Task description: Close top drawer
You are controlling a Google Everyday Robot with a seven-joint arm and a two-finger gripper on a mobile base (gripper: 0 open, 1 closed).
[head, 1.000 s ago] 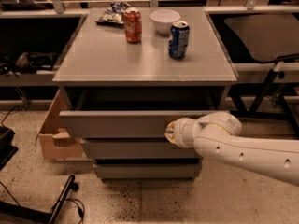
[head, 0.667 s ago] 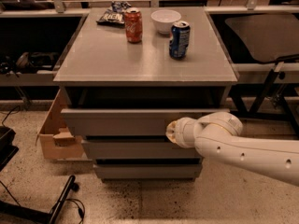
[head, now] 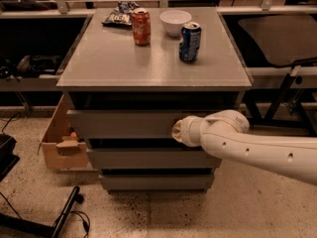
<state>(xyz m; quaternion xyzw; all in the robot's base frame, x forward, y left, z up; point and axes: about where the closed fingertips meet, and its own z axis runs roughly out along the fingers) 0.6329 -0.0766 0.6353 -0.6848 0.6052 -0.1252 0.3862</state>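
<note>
The grey worktop point(head: 124, 63) carries a red can point(head: 141, 27), a white bowl point(head: 175, 22), a blue can point(head: 189, 42) and a dark snack bag point(head: 119, 15) at the back, with the tool point(head: 177, 131) below at the top drawer point(head: 124, 124) front.

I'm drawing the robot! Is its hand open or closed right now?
Hand: at the top drawer front; open or closed cannot be told.

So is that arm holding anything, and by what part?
It cannot be told: the tool is against the front panel of the top drawer, right of its middle; no hold shows.
</note>
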